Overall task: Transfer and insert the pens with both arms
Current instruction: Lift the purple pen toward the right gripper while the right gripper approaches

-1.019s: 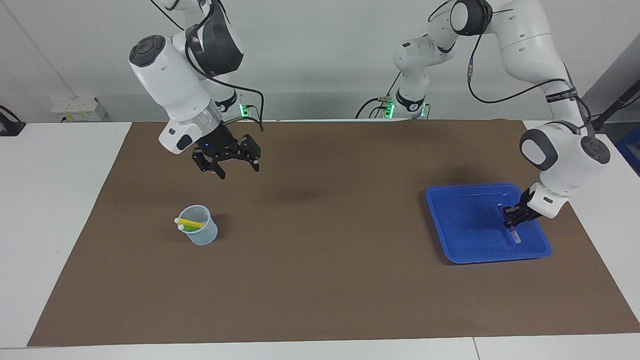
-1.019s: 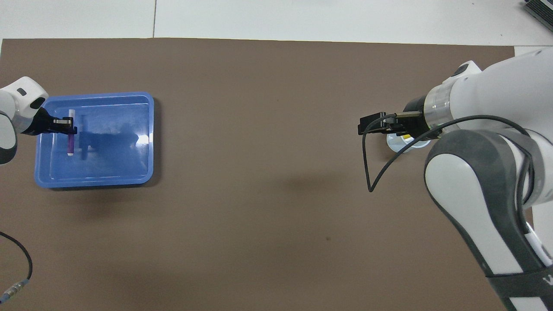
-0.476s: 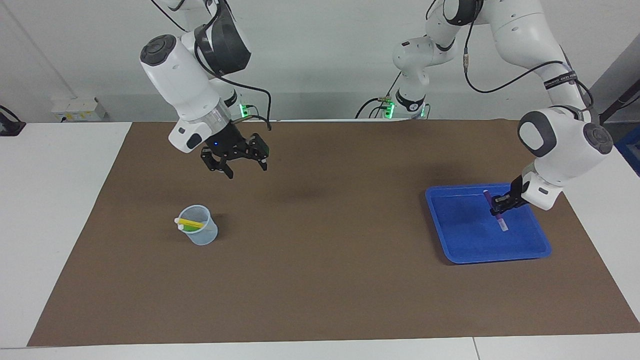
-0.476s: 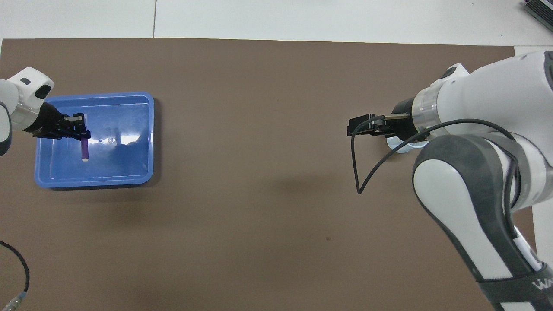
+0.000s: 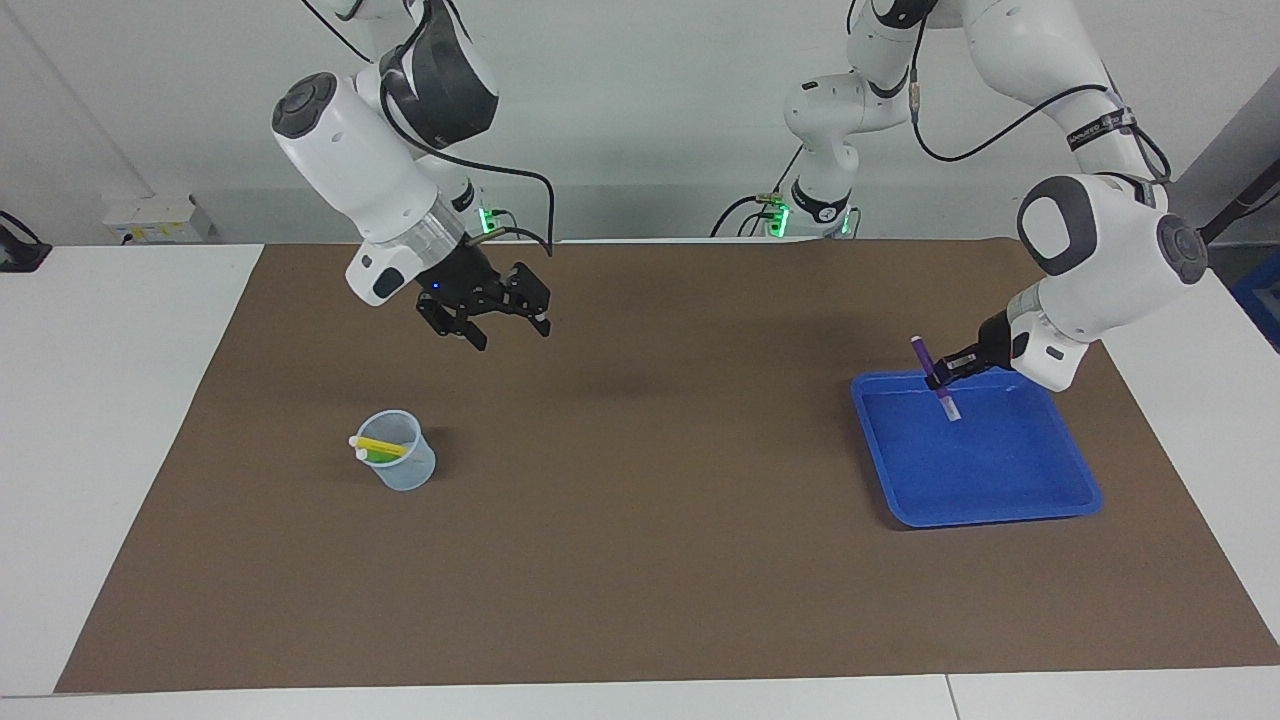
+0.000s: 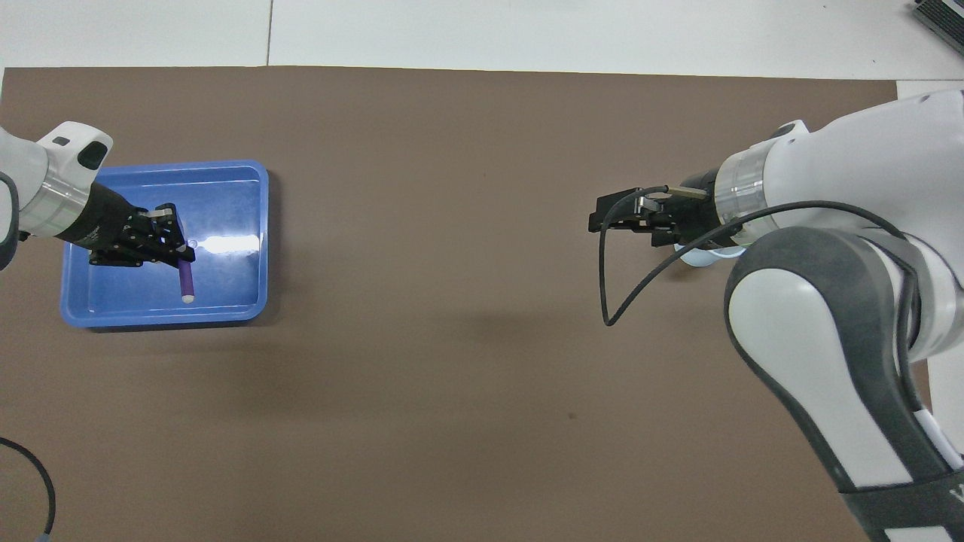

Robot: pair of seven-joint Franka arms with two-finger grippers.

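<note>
the left gripper point(image 5: 944, 377) pinches the purple pen point(image 5: 935, 380) over the blue tray point(image 5: 1040, 500), the pen's long axis tilted with its pale end down. the right gripper point(image 5: 505, 328), fingers spread, hangs over the bare mat, well apart from it toward the cup point(image 5: 400, 470) with the yellow pen point(image 5: 380, 445) and the green pen point(image 5: 378, 456).

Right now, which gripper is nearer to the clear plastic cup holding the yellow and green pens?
Right. The right gripper hangs open over the brown mat near the clear plastic cup; the left gripper holds the purple pen above the blue tray.
</note>
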